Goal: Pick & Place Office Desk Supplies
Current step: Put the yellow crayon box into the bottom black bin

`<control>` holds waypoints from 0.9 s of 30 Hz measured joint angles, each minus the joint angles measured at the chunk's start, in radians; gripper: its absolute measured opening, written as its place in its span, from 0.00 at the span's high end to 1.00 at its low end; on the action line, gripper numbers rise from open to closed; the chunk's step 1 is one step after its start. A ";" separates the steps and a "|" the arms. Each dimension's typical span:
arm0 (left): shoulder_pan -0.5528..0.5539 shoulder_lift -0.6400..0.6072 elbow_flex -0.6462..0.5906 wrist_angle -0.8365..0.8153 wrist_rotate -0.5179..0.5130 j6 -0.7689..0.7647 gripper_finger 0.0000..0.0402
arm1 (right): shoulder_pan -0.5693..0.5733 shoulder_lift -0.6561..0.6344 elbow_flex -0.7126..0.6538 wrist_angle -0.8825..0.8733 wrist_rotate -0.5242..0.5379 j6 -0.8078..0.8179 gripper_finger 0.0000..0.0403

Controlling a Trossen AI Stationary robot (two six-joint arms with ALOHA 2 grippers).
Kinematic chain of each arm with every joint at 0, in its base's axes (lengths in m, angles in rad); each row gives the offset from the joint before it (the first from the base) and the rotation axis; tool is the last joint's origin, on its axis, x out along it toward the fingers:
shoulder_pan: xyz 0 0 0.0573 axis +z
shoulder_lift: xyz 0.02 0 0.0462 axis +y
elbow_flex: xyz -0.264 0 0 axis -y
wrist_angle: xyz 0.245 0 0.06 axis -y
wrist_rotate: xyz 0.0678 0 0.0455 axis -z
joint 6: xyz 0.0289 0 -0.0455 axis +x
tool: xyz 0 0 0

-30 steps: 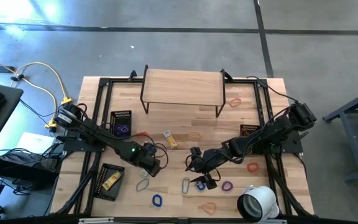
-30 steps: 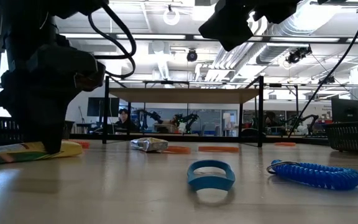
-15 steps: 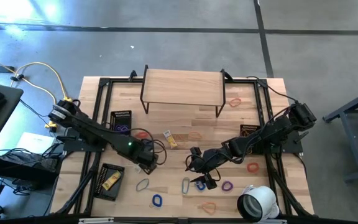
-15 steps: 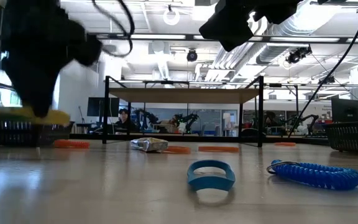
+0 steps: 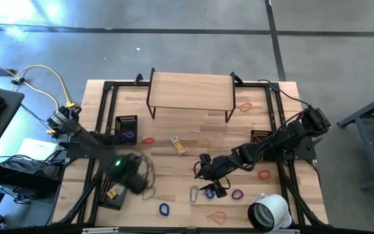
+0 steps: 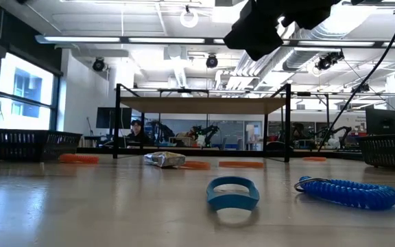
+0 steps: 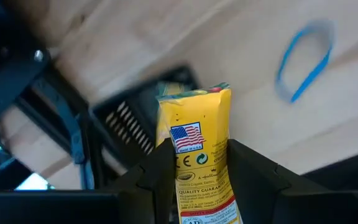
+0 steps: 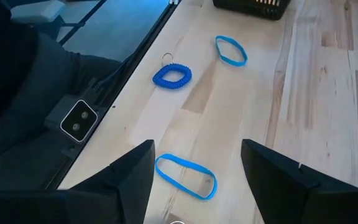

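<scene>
Left wrist view, left fingers (image 7: pixel 194 165) gripping yellow packet (image 7: pixel 197 149), black basket (image 7: pixel 138 112) (apparently holding another), right fingers (image 8: pixel 194 171) parted, empty

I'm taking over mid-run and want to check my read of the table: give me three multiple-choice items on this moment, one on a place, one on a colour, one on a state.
1. Where is the left gripper?
A. over the black mesh basket at the table's front left
B. under the wooden shelf
C. beside the white tape roll

2. What colour is the coiled spiral loop in the right wrist view?
A. orange
B. blue
C. purple

3. How do the right gripper's jaws stand?
A. shut on a blue band
B. shut on a silver clip
C. open, holding nothing

Answers:
1 A: the left wrist view shows the black mesh basket just beyond the yellow-and-white packet clamped in its jaws.
2 B: it lies blue on the bare wooden table.
3 C: the jaws stand apart above a flat blue rubber band.
</scene>
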State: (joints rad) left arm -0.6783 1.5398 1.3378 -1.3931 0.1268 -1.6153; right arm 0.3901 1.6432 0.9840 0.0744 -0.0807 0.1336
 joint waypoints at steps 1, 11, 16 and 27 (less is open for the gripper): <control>-0.037 0.000 0.000 0.002 0.000 -0.006 0.68 | 0.000 0.000 0.000 0.000 0.000 0.001 0.43; -0.251 0.008 -0.005 -0.042 -0.072 -0.237 0.68 | 0.000 0.000 0.000 0.024 0.000 0.001 0.43; -0.260 0.008 -0.073 -0.046 -0.121 -0.263 0.68 | 0.000 0.000 0.000 0.035 0.000 0.001 0.43; -0.193 0.007 -0.246 0.221 0.009 -0.169 0.68 | 0.000 0.000 0.000 0.032 0.000 -0.004 0.43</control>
State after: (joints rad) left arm -0.8712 1.5471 1.0918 -1.1722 0.1360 -1.7840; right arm 0.3901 1.6432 0.9840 0.1061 -0.0807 0.1295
